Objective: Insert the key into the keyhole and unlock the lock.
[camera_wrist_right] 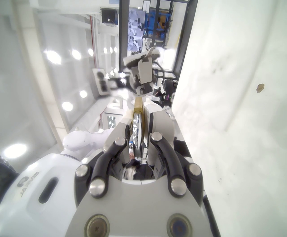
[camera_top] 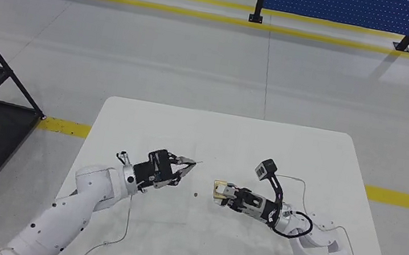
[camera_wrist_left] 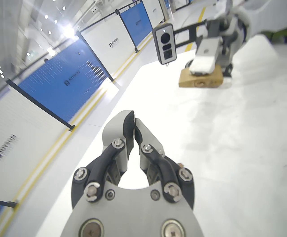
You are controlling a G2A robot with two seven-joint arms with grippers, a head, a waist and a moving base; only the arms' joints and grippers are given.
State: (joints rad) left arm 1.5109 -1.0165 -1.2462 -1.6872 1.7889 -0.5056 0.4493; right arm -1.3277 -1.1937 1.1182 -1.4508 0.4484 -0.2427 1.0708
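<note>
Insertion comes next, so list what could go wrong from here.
1. The left end effector pinches the key only at its tips; contact could twist it.
2. The key is apart from the keyhole and looks off its line; it may hit the lock in the right end effector.

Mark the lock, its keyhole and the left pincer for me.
lock [camera_wrist_left: 210,80], left wrist view, on its brass body.
keyhole [camera_wrist_left: 199,83], left wrist view, round opening in the lock's facing side.
left pincer [camera_wrist_left: 134,116], left wrist view, midway between its fingertips.
</note>
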